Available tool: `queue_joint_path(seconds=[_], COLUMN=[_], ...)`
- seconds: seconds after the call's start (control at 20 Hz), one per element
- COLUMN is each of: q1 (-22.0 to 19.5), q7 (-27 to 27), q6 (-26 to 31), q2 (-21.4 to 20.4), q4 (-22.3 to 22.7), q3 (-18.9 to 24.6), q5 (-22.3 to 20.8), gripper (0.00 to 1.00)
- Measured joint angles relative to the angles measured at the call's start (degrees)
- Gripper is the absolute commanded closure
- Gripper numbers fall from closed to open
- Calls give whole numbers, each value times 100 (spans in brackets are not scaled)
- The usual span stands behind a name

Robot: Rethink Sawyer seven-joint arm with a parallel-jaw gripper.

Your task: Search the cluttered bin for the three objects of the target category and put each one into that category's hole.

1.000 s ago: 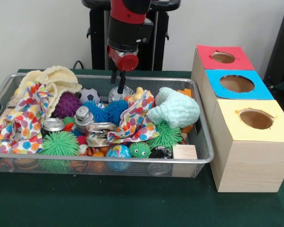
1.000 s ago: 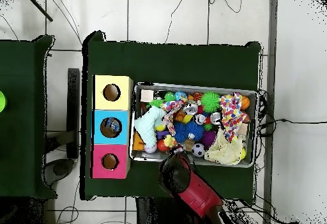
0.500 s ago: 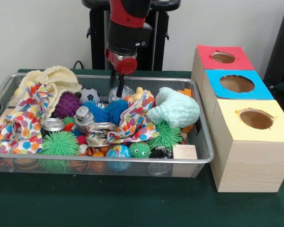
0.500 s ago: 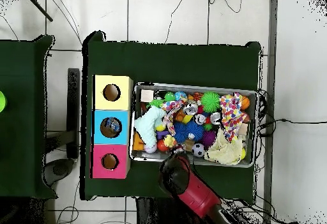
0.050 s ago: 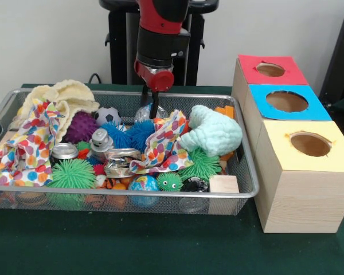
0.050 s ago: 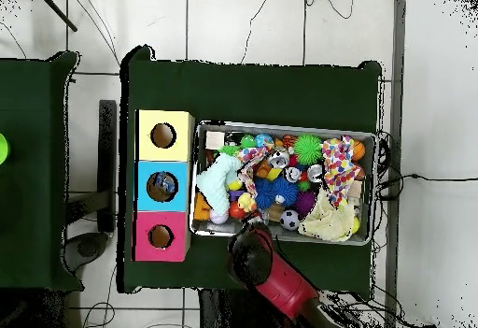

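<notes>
A wire basket (image 5: pixel 160 195) holds a heap of toys: blue spiky balls (image 5: pixel 139 134), a purple spiky ball (image 5: pixel 80 127), a small soccer ball (image 5: pixel 107 116), green spiky balls (image 5: pixel 73 173), a metal can (image 5: pixel 64 151) and a crushed can (image 5: pixel 121 160). My gripper (image 5: pixel 151 112) hangs low over the basket's far middle, against a clear crinkled plastic thing (image 5: pixel 143 113), just above the spotted cloth (image 5: pixel 163 146). In the overhead view the arm (image 6: pixel 271 273) covers the gripper at the basket's (image 6: pixel 280 125) near rim.
Three wooden boxes with round holes stand right of the basket: red top (image 5: pixel 270 69), blue top (image 5: pixel 286 101), yellow top (image 5: pixel 309 144). A mint cloth (image 5: pixel 215 133), a yellow knit cloth (image 5: pixel 60 94) and a wooden block (image 5: pixel 223 184) also lie in the basket.
The gripper has shifted a little to the right in the front view, and the yellow toy beside it is now hidden.
</notes>
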Motion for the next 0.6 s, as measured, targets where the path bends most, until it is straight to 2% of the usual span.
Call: queue_joint_path(seconds=[0.25, 0.6], q1=[13, 277], q7=[0, 0], q6=[-100, -101], q2=[0, 5], q4=[48, 50], q3=[48, -43], q5=[10, 333], gripper=[0, 0])
